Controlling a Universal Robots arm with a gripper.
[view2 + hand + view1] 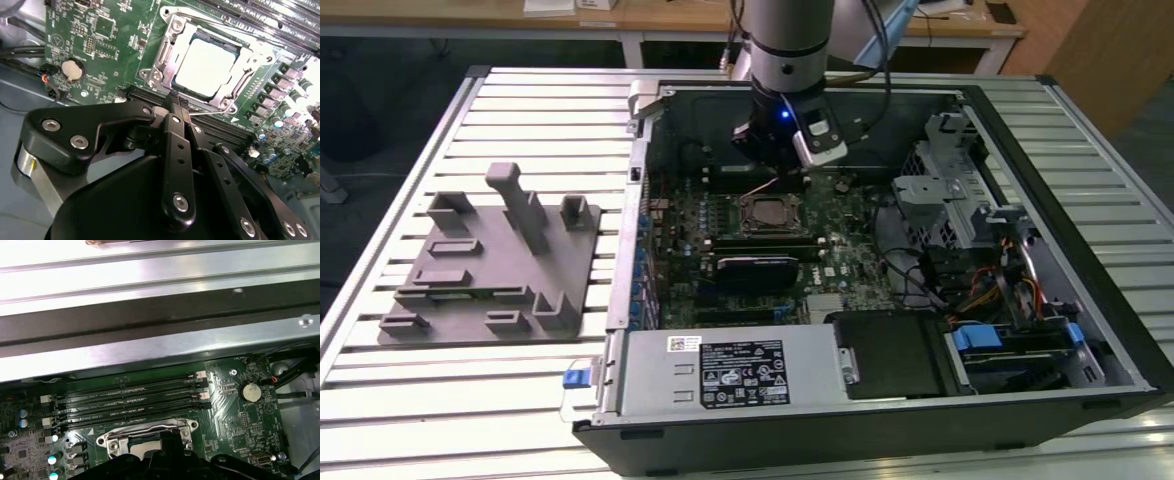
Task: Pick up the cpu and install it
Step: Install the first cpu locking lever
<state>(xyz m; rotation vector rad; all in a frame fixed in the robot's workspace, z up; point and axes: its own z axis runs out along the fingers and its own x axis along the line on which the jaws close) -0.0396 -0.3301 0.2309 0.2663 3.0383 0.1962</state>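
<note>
Cpu [205,64], shiny pale square, sits in socket [165,60].

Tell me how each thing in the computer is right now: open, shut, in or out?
cpu: lying flat in the socket, nothing gripping it.
socket frame: lying flat, closed over the chip's edges.
gripper: above the board just beside the socket, fingers together, holding nothing.
computer case: side panel off, insides showing.
grey fixture block: on the table beside the case, with a green memory stick in it.

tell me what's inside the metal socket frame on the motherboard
The cpu lies flat inside the socket frame, its pale silver top showing. The socket contacts beneath it are covered.
</note>
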